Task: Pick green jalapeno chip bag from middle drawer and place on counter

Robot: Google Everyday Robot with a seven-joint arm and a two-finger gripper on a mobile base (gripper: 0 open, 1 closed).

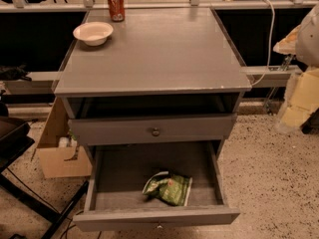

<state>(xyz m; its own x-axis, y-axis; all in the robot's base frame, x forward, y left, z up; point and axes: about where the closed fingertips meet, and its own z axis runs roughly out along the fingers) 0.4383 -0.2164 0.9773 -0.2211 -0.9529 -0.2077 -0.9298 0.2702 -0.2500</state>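
Observation:
The green jalapeno chip bag lies crumpled on the floor of the middle drawer, right of its centre and near the front panel. The drawer is pulled out wide. The counter is the grey cabinet top above it. My gripper shows as a pale yellowish blurred shape at the right edge of the camera view. It hangs beside the cabinet's right side, level with the counter's front edge, well apart from the bag and holding nothing that I can see.
A white bowl and a red soda can stand at the counter's back left. The upper drawer is closed. A cardboard box sits on the floor left of the cabinet, beside black furniture. A white cable hangs at the right.

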